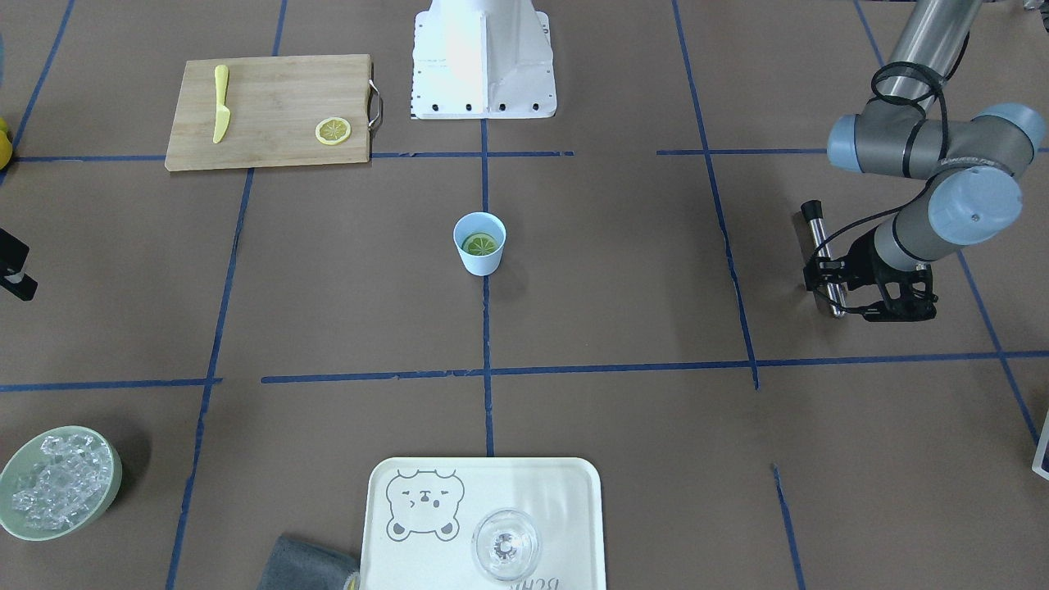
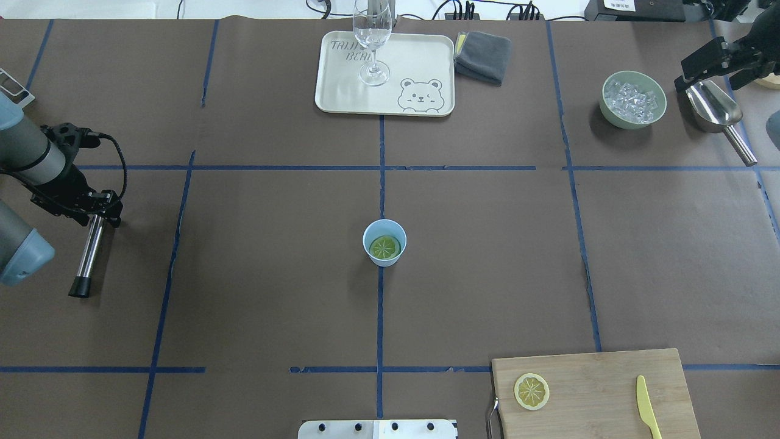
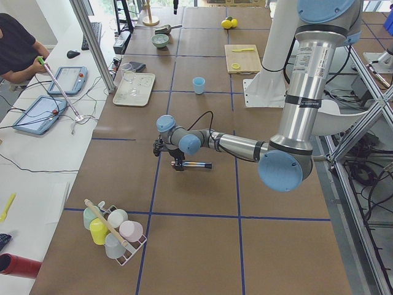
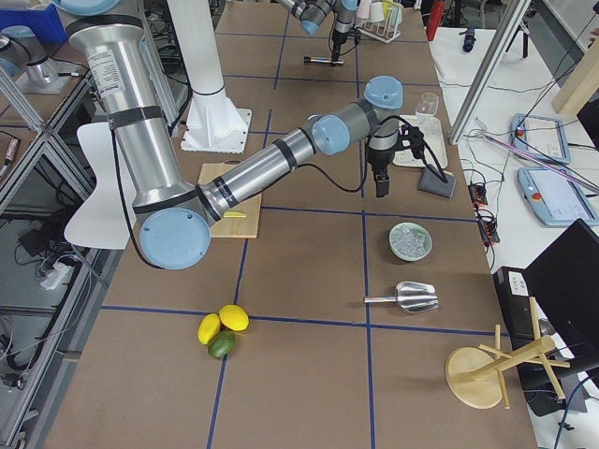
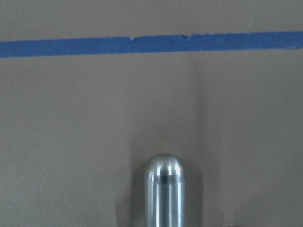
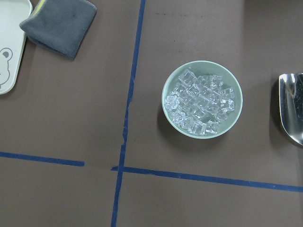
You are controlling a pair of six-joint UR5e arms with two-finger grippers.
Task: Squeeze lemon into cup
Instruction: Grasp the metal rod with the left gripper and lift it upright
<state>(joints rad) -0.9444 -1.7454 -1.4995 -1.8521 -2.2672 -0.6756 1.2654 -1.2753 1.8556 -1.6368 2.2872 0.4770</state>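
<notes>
The light-blue cup (image 1: 479,260) (image 2: 384,259) stands at the table's centre, with a lemon slice (image 1: 480,243) (image 2: 384,246) lying flat inside it. A second lemon slice (image 1: 333,130) (image 2: 531,391) lies on the wooden cutting board (image 1: 270,106) (image 2: 597,390). My left gripper (image 1: 828,279) (image 2: 97,210) is far off at the table's left side, closing on a steel rod (image 2: 88,256) (image 5: 164,189) lying on the table. My right gripper (image 2: 713,64) is open and empty above the ice bowl and scoop, far from the cup.
A yellow knife (image 2: 647,414) lies on the board. A green bowl of ice (image 2: 609,116) (image 6: 165,101) and a metal scoop (image 2: 713,110) are at the far right. A tray (image 2: 341,91) with a clear glass (image 2: 373,36) and a grey cloth (image 2: 483,56) are at the far edge.
</notes>
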